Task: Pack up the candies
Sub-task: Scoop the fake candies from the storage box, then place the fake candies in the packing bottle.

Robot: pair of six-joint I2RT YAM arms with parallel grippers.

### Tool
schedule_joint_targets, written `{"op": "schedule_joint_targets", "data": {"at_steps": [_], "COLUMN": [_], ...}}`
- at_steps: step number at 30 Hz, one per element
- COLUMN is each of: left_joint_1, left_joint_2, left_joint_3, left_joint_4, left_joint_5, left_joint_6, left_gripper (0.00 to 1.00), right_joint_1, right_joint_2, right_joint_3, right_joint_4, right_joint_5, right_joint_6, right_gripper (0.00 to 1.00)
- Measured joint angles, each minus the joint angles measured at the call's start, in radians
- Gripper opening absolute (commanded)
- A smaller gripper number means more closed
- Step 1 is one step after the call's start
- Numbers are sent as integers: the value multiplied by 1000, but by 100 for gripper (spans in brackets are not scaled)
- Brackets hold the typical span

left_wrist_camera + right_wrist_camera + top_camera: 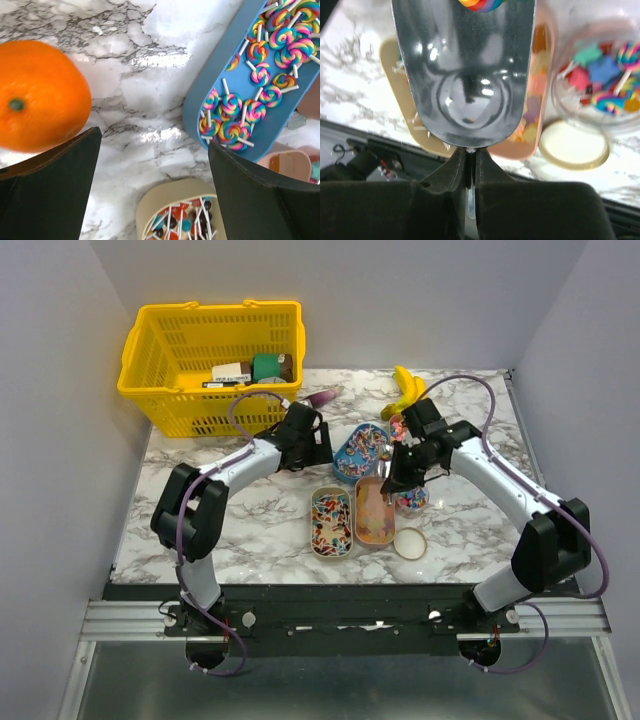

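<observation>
Pinches the thin handle of a metal scoop (465, 75) in the right gripper (468, 157), fingers pressed together on it. Carries one rainbow lollipop (480, 4) at the bowl's far lip. Holds that scoop above a beige tray (395, 90) and a pink tray (536, 100) lying side by side, with a clear jar (600, 126) of candies (592, 75) just past the pink one and a round lid (575, 145) flat on the marble table (355, 55) beside the jar. Hangs the left gripper (154, 140) over the marble with fingers (50, 185) spread wide and nothing between them. Shows more of the sweets from that wrist: swirl lollipops (272, 45) heaped in a blue tray (192, 107), stick sweets (182, 220) in the beige tray nearer the arm. Has an orange (40, 95) resting on the marble beside one finger. Farther back, a yellow basket (175, 405) and bananas (405, 390) at the table's far edge
</observation>
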Motion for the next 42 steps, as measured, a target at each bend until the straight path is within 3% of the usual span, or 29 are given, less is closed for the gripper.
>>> {"op": "schedule_joint_targets", "data": {"at_steps": [9, 21, 42], "left_joint_1": [0, 0, 0], "left_joint_2": [-177, -194, -193], "left_joint_3": [-175, -225, -227], "left_joint_4": [30, 31, 32], "left_joint_5": [-34, -40, -40], "left_joint_6": [12, 12, 12], "left_gripper": [99, 99, 99], "right_joint_1": [-3, -128, -309], "right_joint_2": [-199, -404, -406], "right_joint_3": [-171, -485, -608], "right_joint_4": [-68, -14, 287], "right_joint_5": [-72, -274, -533], "right_joint_6": [9, 192, 356], "right_gripper": [1, 1, 1]}}
